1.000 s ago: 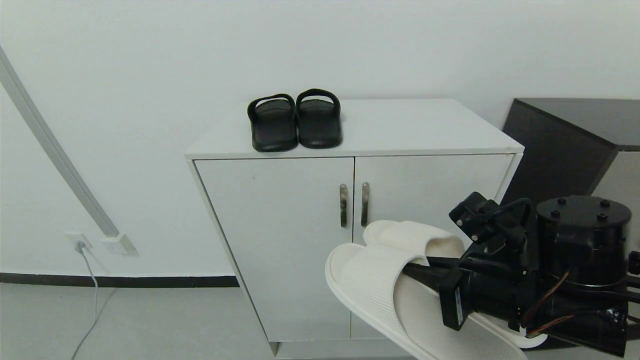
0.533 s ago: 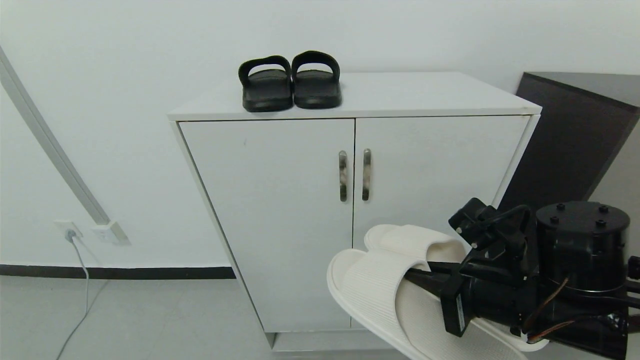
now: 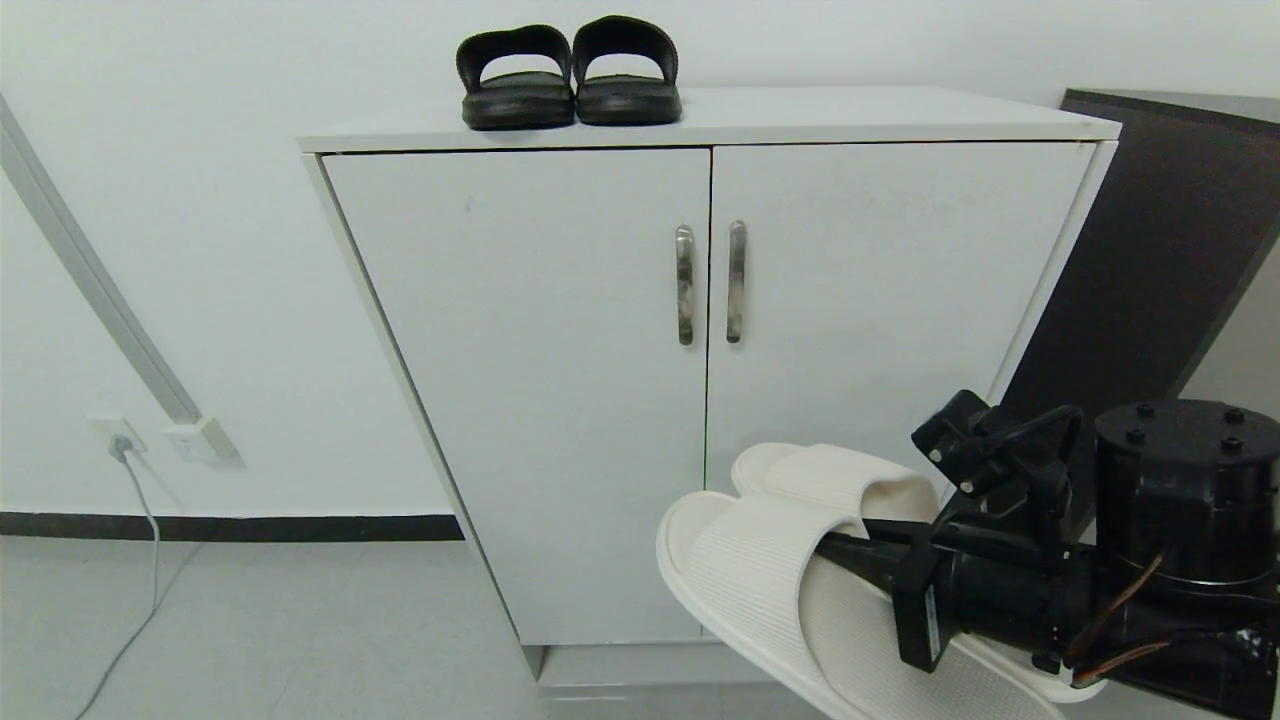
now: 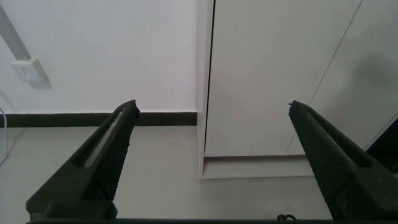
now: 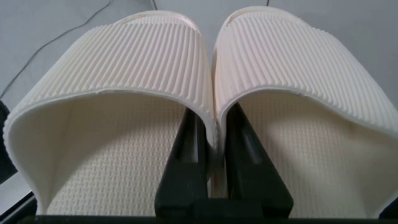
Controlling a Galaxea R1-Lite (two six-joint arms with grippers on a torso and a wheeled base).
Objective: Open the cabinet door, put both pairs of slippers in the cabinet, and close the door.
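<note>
R tool (image 5: pixel 214 130) pinches white slippers (image 5: pixel 124 68), prob. inner straps; L tool (image 4: pixel 211 107) spread near cabinet (image 4: pixel 267 74).

No lettering, number or sign can be read anywhere. The one thing that may carry print is a narrow pale sticker (image 3: pixel 925 625) on the black wrist housing (image 3: pixel 1000 600) of the right arm. Whatever stands on it is too small to make out.
</note>
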